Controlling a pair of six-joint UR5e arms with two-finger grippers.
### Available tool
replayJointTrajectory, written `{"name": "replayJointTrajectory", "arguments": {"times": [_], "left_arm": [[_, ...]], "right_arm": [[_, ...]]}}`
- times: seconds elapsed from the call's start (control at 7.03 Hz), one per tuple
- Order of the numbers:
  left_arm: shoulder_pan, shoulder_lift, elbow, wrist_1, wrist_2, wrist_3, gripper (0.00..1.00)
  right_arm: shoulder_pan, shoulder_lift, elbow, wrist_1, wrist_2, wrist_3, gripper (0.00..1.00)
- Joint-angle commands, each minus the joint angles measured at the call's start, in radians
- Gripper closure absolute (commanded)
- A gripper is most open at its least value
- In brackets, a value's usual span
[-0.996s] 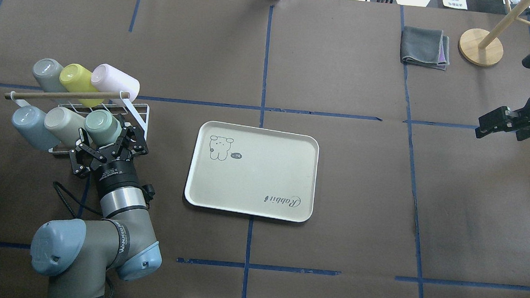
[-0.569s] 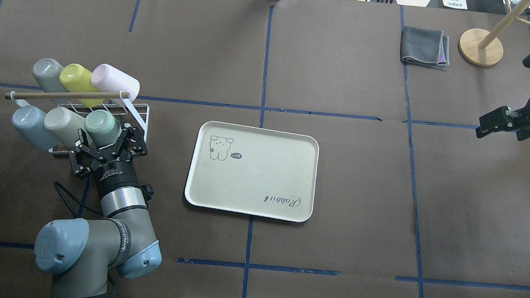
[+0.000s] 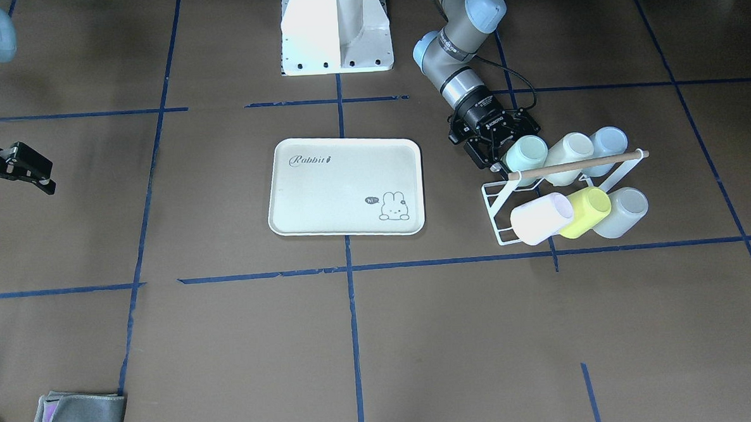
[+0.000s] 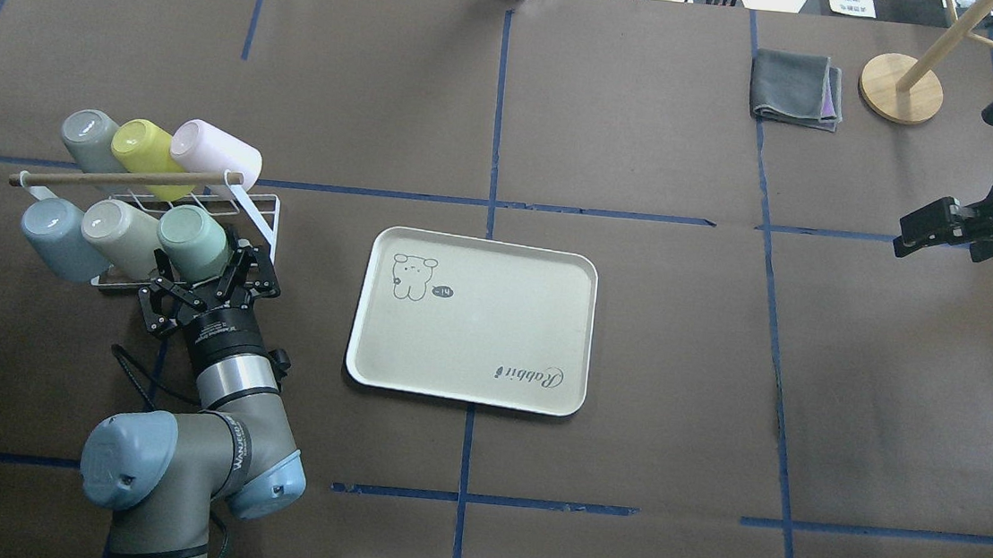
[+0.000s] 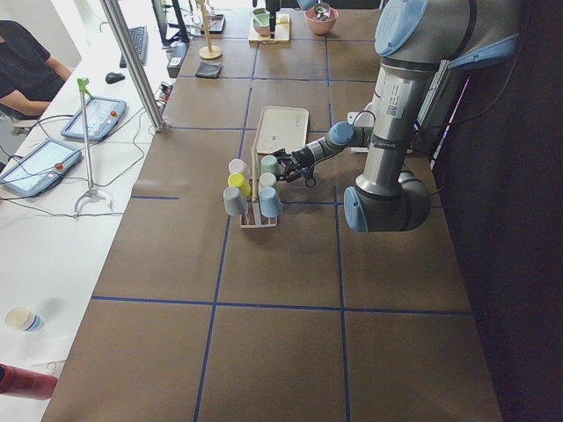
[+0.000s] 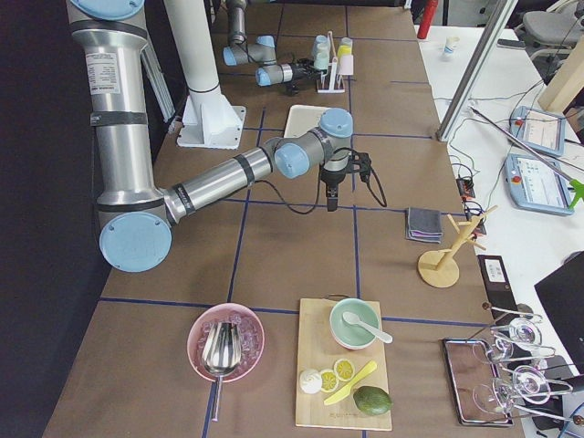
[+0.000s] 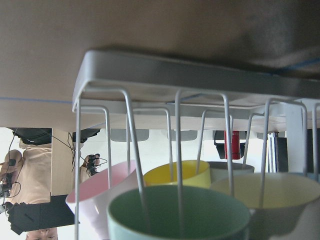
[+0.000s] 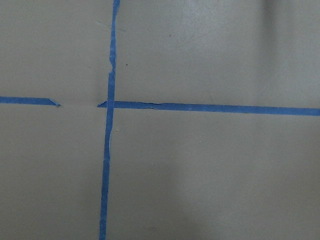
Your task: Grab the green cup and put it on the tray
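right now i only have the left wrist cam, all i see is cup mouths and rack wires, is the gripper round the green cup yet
observer: From overhead, the left gripper is open and straddles the green cup. I can't tell whether it touches the cup.
operator: which way to the tray
observer: The tray lies flat on the table to the robot's right of the rack, apart from it, with nothing on it.
operator: right arm in the way
observer: No. The right gripper hangs over the table's far right end, well beyond the tray.
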Motion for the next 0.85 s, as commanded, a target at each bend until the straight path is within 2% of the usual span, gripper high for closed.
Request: {"name": "replayJointTrajectory", "arguments": {"times": [0.0,0.43,0.57,0.71], "left_arm": [[-0.016,-0.001,-0.015,-0.010,0.000,0.075,0.13],[-0.030,-0.001,-0.015,-0.023,0.000,0.075,0.16],[-0.031,-0.001,-0.015,-0.063,-0.002,0.077,0.45],[-0.031,-0.001,-0.010,-0.065,-0.002,0.077,0.62]], "right_arm": [[0.013,0.002,0.000,0.000,0.022,-0.002,0.00],[0.013,0.002,-0.001,0.000,0.022,-0.002,0.00],[0.012,0.000,-0.002,0.000,0.023,0.000,0.00],[0.013,0.000,0.000,0.000,0.025,0.002,0.00]]}}
